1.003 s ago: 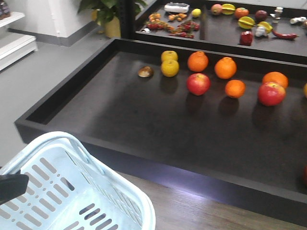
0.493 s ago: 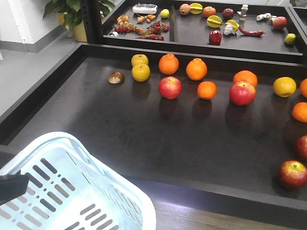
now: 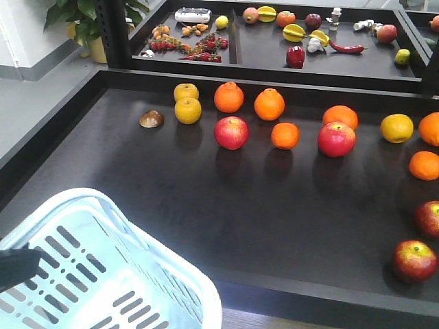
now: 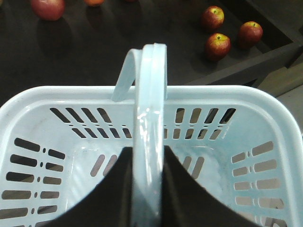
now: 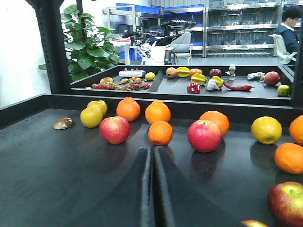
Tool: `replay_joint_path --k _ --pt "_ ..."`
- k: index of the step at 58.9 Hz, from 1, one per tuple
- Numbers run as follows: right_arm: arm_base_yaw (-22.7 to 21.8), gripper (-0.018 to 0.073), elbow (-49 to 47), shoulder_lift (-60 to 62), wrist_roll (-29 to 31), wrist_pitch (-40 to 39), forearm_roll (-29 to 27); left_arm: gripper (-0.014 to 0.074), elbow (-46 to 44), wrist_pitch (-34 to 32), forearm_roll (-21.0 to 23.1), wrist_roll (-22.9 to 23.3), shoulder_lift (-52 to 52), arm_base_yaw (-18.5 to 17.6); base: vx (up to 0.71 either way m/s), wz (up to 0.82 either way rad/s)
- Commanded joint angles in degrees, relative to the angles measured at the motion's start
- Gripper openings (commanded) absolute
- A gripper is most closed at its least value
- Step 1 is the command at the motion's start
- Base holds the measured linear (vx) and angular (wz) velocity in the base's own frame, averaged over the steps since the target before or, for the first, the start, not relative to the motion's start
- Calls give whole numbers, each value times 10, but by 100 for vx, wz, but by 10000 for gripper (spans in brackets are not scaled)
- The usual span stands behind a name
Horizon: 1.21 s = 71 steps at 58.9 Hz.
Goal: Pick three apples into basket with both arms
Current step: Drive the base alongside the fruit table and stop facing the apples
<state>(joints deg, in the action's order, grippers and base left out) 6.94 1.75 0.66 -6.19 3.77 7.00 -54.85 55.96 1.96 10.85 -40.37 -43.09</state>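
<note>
Right wrist view: right gripper (image 5: 152, 153) pinched closed, empty; nearest dark red apple (image 5: 287, 202) lies low to its right. Left gripper (image 4: 147, 163) clenched on basket (image 4: 265, 101) handle (image 4: 150, 94), basket well left of that apple; right arm nearer.

Open table (image 3: 206, 212) between basket (image 3: 185, 269) and fruit (image 3: 231, 132)

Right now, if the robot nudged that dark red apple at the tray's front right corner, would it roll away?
It would probably roll: the apple is round and sits on the tray's flat dark floor. It likely wouldn't escape, since the raised rim runs just in front. Its glossy skin might slip in a pinch.
</note>
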Motion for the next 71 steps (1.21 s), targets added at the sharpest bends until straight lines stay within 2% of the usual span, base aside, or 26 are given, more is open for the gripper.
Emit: replay_joint_path --k 1,71 --pt "-3 -5 5 7 5 -41 4 -6 -14 -49 3 6 0 -1 6 -7" --pt "-3 -5 5 7 5 -41 4 -6 -14 -49 3 6 0 -1 9 -12"
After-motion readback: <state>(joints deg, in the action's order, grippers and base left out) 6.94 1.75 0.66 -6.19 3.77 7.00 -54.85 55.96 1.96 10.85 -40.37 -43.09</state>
